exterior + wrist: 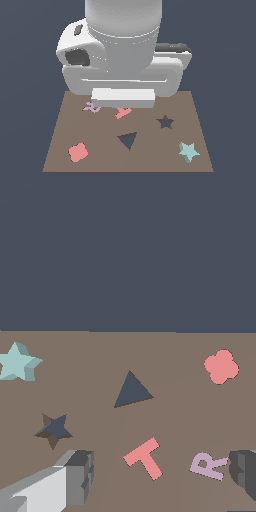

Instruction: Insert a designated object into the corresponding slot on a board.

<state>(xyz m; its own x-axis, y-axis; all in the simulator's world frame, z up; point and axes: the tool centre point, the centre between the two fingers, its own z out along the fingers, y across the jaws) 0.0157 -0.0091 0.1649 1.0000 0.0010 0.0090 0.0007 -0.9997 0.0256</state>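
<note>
The tool [160,478] hangs over the far side of the board [60,160] with its fingers [75,476] spread apart and nothing between them, the pink T [144,458] and lilac R [210,466] lying under it. The teal star block [188,151] sits loose at about four o'clock from the triangular cutout [128,140], with the star slot [165,121] near two o'clock. I'd worry that a careless descent grabs the T instead, or that the star's points arrive unaligned and jam on the slot's edge.

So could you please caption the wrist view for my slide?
Open gripper above the board; teal star lies beside its slot.
</note>
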